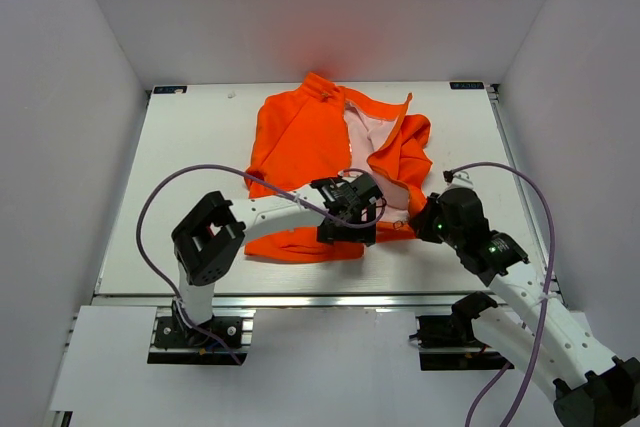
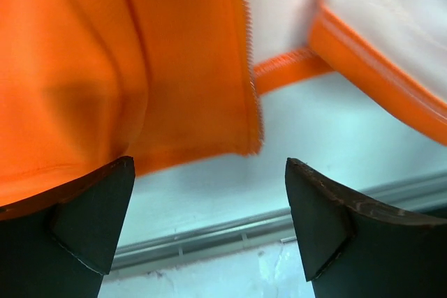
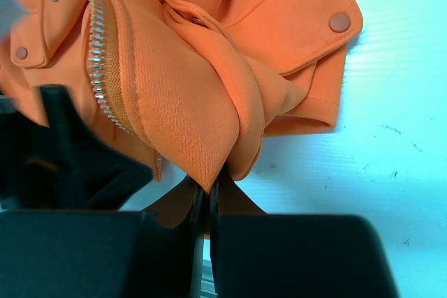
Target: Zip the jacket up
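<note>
Your bright orange fabric jacket lies open on the white table, with its toothed zipper edge running away from you. The bottom corner of that edge sits just ahead of the left gripper, between its spread jaws. The right gripper is pinched on the other panel's folded hem.

White table, pale walls

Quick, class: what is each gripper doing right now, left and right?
Left gripper: open, holding nothing.
Right gripper: closed on a fold of the jacket.
</note>
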Robot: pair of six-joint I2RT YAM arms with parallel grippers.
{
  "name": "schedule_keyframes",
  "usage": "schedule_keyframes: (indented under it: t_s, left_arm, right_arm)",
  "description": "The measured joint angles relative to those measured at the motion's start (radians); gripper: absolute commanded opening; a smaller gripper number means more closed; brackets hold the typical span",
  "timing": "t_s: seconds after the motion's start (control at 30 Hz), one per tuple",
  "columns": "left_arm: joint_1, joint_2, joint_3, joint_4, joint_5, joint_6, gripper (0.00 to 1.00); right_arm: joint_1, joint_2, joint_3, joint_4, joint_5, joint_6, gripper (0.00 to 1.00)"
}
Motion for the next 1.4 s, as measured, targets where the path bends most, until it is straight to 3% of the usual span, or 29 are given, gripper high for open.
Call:
schedule_keyframes:
  t_s: [0.2,0.6,1.17,1.27,1.4]
  left_arm:
    - [-0.006,-0.023,0.014,-0.036,-0.019,0.000,0.97]
    - [-0.005,0.079,0.028,-0.063,-0.014,-0.005,0.93]
    - [-0.005,0.219,0.208,-0.199,-0.053,-0.033,0.85]
    - [-0.001,0.243,0.243,-0.216,-0.043,-0.031,0.75]
    - [0.014,0.250,0.250,-0.219,-0.025,-0.023,0.46]
  right_arm:
    - [0.000,0.003,-0.005,0.001,-0.005,-0.004,0.00]
    - [0.000,-0.003,-0.005,-0.001,-0.008,-0.018,0.00]
    - [0.000,-0.041,-0.005,-0.055,0.012,-0.026,0.00]
    - [0.000,-0.048,-0.005,-0.061,0.021,-0.026,0.00]
    - [0.000,-0.057,-0.005,-0.066,0.033,-0.026,0.00]
